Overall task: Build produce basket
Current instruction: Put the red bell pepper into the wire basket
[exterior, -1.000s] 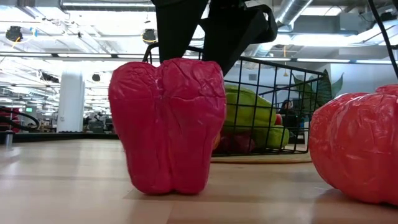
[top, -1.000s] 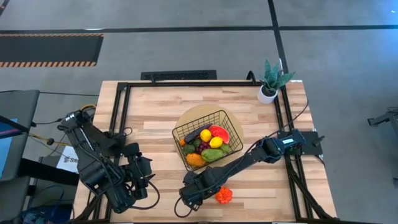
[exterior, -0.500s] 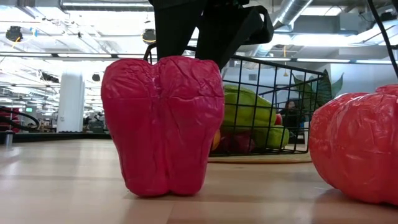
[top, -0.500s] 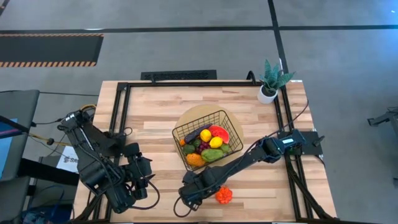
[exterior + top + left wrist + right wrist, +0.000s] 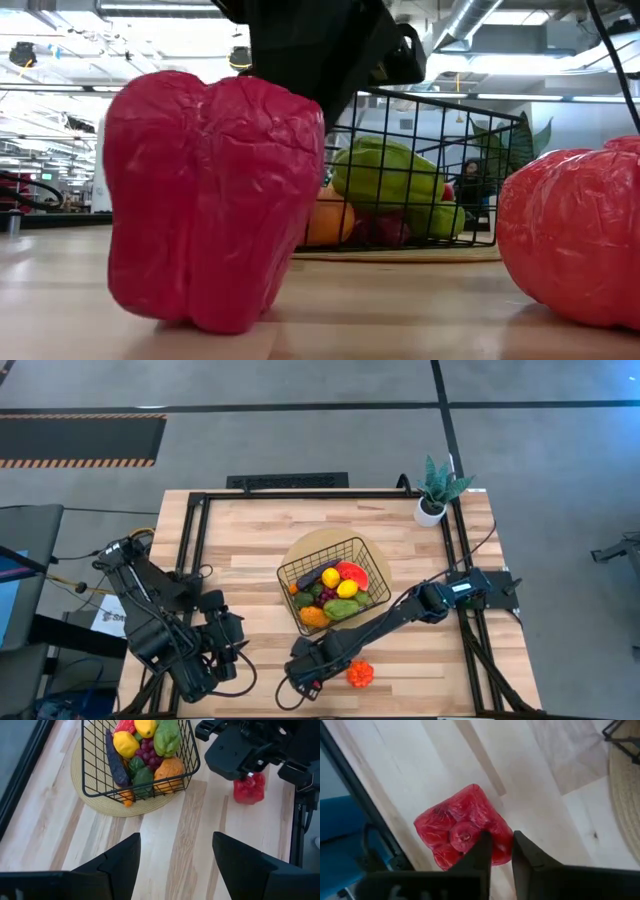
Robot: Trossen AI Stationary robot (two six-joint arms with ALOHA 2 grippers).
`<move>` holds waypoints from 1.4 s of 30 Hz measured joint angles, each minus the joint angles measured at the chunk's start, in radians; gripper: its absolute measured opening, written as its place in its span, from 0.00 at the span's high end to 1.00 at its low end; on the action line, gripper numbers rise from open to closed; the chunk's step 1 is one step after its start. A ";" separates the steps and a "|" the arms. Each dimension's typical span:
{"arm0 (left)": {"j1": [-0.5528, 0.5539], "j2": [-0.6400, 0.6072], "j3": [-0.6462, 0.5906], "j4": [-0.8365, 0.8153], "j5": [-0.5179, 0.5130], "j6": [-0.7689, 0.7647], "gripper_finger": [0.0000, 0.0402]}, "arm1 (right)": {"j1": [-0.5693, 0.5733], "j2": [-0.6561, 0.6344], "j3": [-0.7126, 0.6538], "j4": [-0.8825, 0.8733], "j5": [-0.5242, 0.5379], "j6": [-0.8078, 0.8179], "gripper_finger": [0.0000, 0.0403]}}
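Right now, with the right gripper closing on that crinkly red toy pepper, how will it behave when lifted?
The crinkly red toy pepper already leans on the table, so it probably tips easily. Its wrinkled glossy skin suggests something light and slightly slippery. The right gripper pinches only its edge near the stem, so it may swing.

Overhead looks down; low sits table-level; both share basket [image 5: 333,590].

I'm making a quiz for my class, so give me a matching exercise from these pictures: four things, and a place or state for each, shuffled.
Things:
1. red pepper
2. basket
3. potted plant
4. orange pepper

Places or states:
A. on the round tan mat
B. at the table's far right corner
C. under the right gripper
D. alone near the front edge

Pairs: 1-C, 2-A, 3-B, 4-D
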 joint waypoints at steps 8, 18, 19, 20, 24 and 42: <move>0.000 0.000 0.000 0.000 0.007 -0.001 0.42 | -0.003 0.023 -0.016 -0.014 0.037 -0.011 1.00; 0.000 0.000 0.000 0.000 0.007 -0.004 0.42 | -0.005 0.014 0.010 -0.015 0.014 -0.005 1.00; 0.000 0.000 0.000 0.000 0.007 -0.004 0.42 | -0.005 0.008 0.013 -0.013 0.014 -0.001 1.00; 0.000 0.000 0.000 0.000 0.007 -0.004 0.42 | -0.005 0.002 0.014 -0.015 0.014 0.001 1.00; 0.000 0.000 0.000 0.000 0.006 0.003 0.42 | -0.004 -0.005 0.011 -0.022 0.027 0.001 1.00; -0.002 0.000 0.000 0.008 0.014 0.025 0.42 | 0.020 -0.234 0.012 -0.370 0.160 0.125 1.00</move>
